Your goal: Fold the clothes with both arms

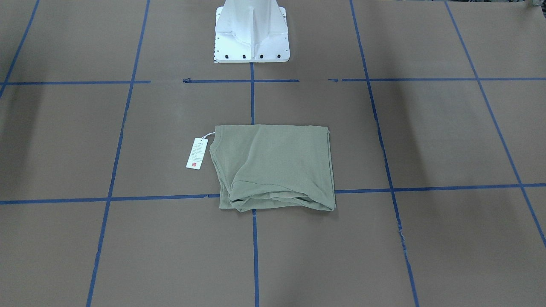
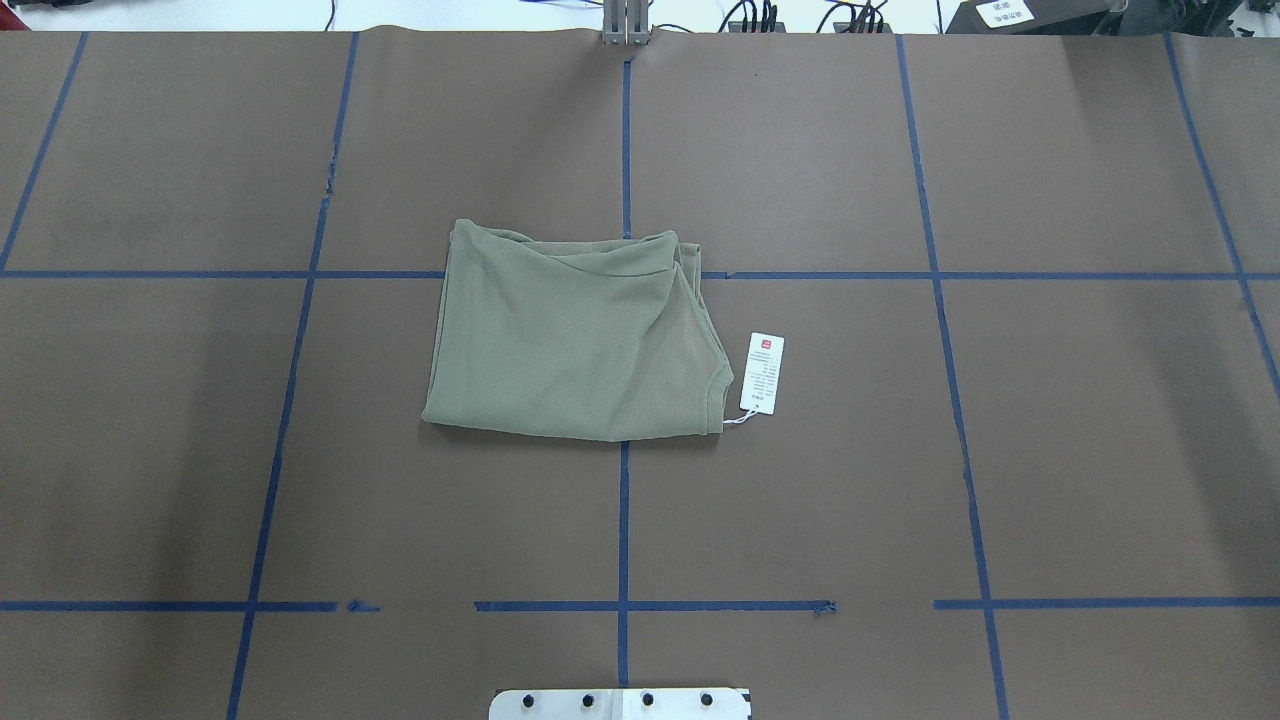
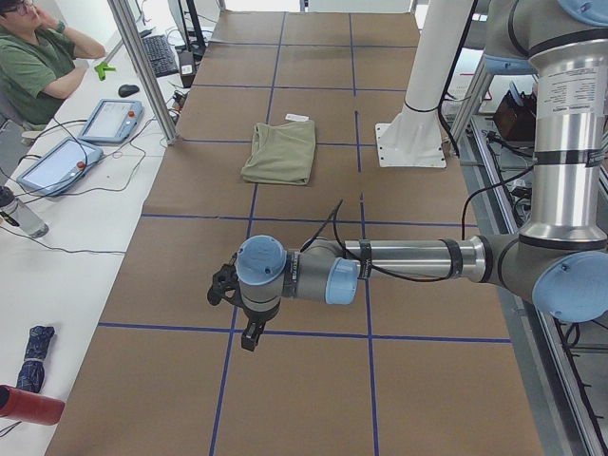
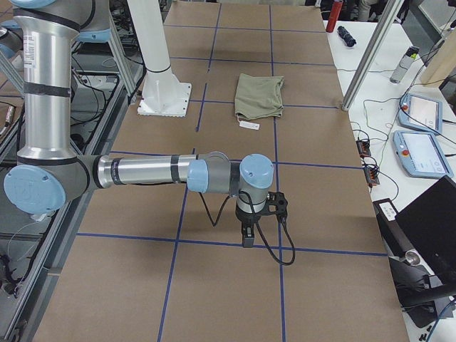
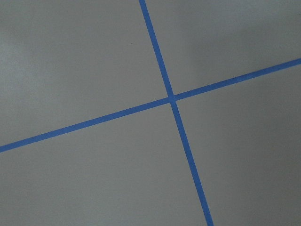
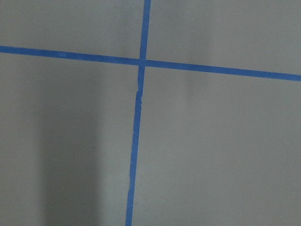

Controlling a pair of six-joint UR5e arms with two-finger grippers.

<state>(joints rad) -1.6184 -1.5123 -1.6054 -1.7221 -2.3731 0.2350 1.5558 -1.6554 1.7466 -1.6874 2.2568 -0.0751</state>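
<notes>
Seems done: folded shirt (image 2: 570, 340) well apart from left gripper (image 3: 249, 337) and right gripper (image 4: 246, 239); cannot tell either's opening.

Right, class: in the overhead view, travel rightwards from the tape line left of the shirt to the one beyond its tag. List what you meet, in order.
left blue tape line → olive-green shirt → white hang tag → right blue tape line

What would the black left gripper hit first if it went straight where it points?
Likely the brown paper tabletop, near a blue tape crossing; nothing else shows below the left gripper.
</notes>
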